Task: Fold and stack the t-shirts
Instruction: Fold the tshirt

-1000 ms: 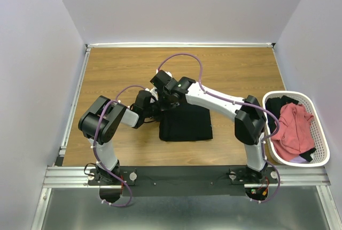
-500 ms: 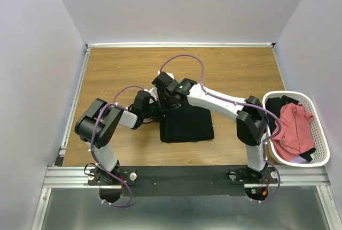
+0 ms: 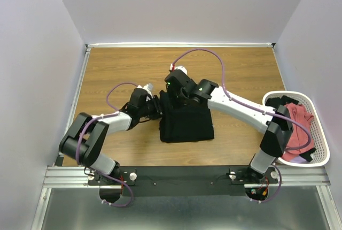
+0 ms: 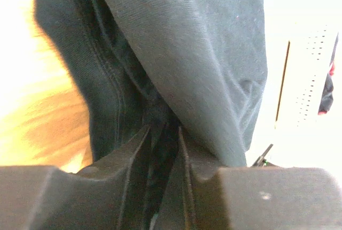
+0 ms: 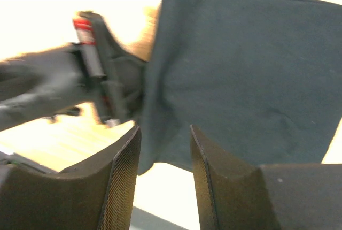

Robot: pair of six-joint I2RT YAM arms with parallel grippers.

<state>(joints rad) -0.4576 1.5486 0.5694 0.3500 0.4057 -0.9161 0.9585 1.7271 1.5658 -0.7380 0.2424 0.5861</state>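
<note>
The black t-shirt (image 3: 187, 124) lies folded into a rough square at the middle of the table. My left gripper (image 3: 159, 108) is at its far left corner. In the left wrist view the gripper (image 4: 163, 131) is slightly open around a fold of the black cloth (image 4: 203, 53). My right gripper (image 3: 175, 98) hovers over the shirt's far edge, next to the left one. In the right wrist view it (image 5: 164, 133) is open and empty, with the black shirt (image 5: 251, 69) beyond it. A salmon-red t-shirt (image 3: 301, 119) lies crumpled in the basket at the right.
The white mesh basket (image 3: 322, 133) stands at the table's right edge and also holds some dark cloth. It shows in the left wrist view (image 4: 310, 85) too. The left arm's wrist (image 5: 104, 80) is close to the right gripper. Bare wooden table (image 3: 123, 69) lies behind.
Both grippers have risen a little over the table. The right gripper has shifted right and back along the shirt's far edge. The left gripper stays at the shirt's left corner.
</note>
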